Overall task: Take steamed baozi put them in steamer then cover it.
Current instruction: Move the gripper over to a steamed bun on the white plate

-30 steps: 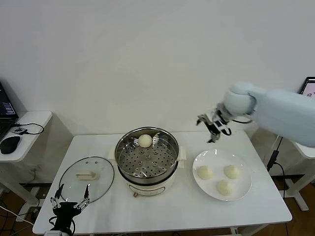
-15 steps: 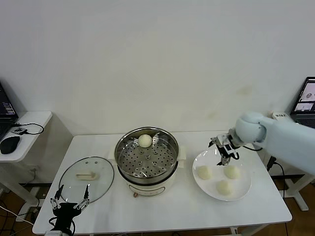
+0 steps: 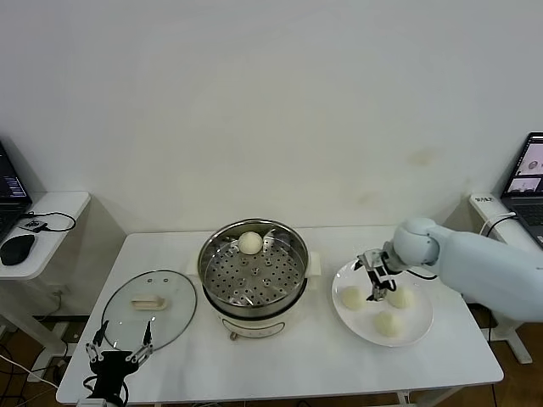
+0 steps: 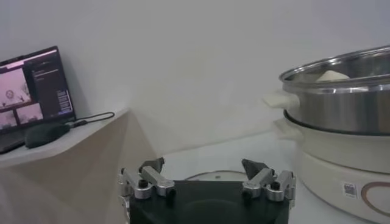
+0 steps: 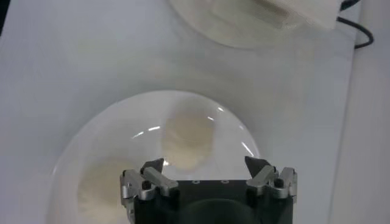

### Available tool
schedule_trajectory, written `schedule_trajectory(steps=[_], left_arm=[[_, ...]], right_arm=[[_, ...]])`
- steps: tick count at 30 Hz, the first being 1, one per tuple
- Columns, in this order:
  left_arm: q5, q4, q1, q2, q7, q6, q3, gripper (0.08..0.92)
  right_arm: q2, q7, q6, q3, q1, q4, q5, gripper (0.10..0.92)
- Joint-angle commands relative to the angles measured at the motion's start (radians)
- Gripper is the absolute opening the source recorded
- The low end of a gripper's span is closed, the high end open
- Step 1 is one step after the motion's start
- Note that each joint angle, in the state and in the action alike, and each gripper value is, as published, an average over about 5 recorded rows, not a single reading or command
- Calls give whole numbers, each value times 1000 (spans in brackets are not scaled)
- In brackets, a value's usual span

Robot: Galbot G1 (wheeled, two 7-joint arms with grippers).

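Right gripper (image 3: 373, 277) lowered over plate (image 3: 416, 332), fingers spread, apparently touching nothing, three baozi (image 3: 352, 297) there, one in steamer (image 3: 254, 275)

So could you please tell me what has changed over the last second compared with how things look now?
The right tool came down from above the table's far side and now sits, open, low over the plate, between two of its three baozi. It has taken hold of nothing. The one baozi in the steamer, the cover on the table and the left tool, open by the near edge, stayed put.
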Motion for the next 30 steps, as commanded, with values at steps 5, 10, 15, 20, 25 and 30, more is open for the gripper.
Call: schedule_trajectory(steps=[5,10,15,20,25,30], left_arm=[[0,3,5,-1,0,-1,-5,823],[1,7,6,-3,-1,-3,-3,823],[2,11,3,-4,-1,-4,-1,823],[2,12,2,-4,-1,-4,0,823],[3,14,1,-7,-2,-4,2,823],[4,15,0,-10,-2,-4,5,823]], right_arm=[[69,2,-4,62,-101,-76,-34,823],[74,-1,-6,67,-114,-85,-44,822],[78,-1,-4,74,-124,-98,-56,811],[89,-1,-3,91,-143,-112,-65,778],[91,-5,-7,101,-153,-116,-76,728],[90,-12,-6,103,-152,-116,-80,667]])
